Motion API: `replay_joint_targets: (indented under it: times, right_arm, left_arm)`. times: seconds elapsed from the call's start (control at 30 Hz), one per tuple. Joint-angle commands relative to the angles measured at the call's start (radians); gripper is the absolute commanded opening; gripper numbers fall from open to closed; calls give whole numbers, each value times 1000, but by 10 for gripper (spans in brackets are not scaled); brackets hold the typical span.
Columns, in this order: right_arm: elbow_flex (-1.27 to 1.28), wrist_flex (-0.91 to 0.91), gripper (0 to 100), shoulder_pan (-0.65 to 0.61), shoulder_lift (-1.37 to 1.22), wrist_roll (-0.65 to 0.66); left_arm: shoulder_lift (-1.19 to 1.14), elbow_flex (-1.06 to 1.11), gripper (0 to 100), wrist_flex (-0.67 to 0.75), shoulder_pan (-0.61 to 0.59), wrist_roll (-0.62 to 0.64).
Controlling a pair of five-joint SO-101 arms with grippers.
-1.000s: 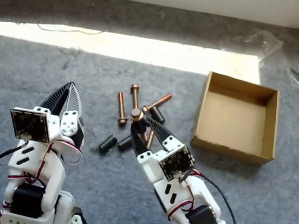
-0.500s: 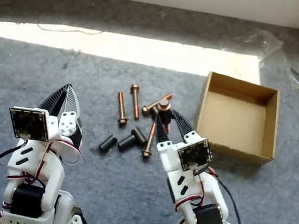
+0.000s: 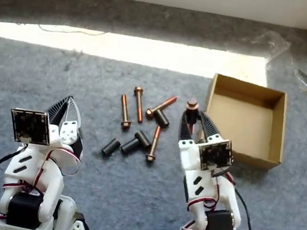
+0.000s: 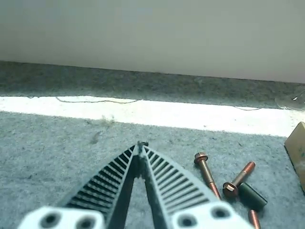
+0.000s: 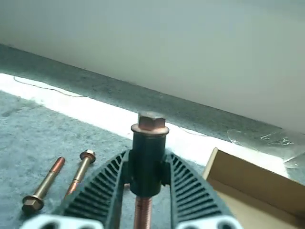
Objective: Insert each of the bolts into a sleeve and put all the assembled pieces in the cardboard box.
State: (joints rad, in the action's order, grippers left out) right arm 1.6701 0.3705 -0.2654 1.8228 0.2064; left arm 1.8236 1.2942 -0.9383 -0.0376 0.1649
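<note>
Right gripper [image 3: 194, 120] is clamped on a short black cylindrical sleeve [image 5: 148, 152] with a copper-coloured hex-head bolt [image 5: 150, 123] poking through it. The piece stands pretty much upright, bolt head on top and the threaded end hanging out below between the fingers. From the high view it sits just beside the left wall of the shallow open cardboard box [image 3: 237, 154], not over the inside. Left gripper [image 3: 70, 102] has its fingers pressed together with nothing in them, over the grey carpet-like surface [image 3: 46, 74], well apart from the parts. Four more loose copper bolts [image 3: 138, 103] lie flat on the carpet between the two arms, with a few loose black sleeves [image 3: 111, 147] mixed in, one of them right at a bolt's head.
</note>
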Motion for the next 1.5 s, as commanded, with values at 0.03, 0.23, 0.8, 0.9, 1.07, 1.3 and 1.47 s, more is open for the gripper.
replay_joint_targets:
  times: [0.03,0.23,0.8,0.9,1.07,1.3,1.47]
  right_arm:
    - [-35,-5,5,97,13,11]
    - [-104,8,5,246,10,11]
    - [-383,263,5,271,7,12]
    - [-429,286,5,271,-24,12]
    - [-532,286,5,269,-208,12]
    - [-696,285,5,269,-476,12]
    - [-792,285,5,271,-648,12]
  left_arm:
    - [7,7,10,14,-2,-2]
    - [7,128,10,173,-2,-2]
    - [7,223,10,299,-2,-2]
    - [5,223,10,299,-2,-2]
    - [5,225,10,299,-2,-2]
    - [5,249,10,302,-2,-2]
    - [5,249,10,302,-2,-2]
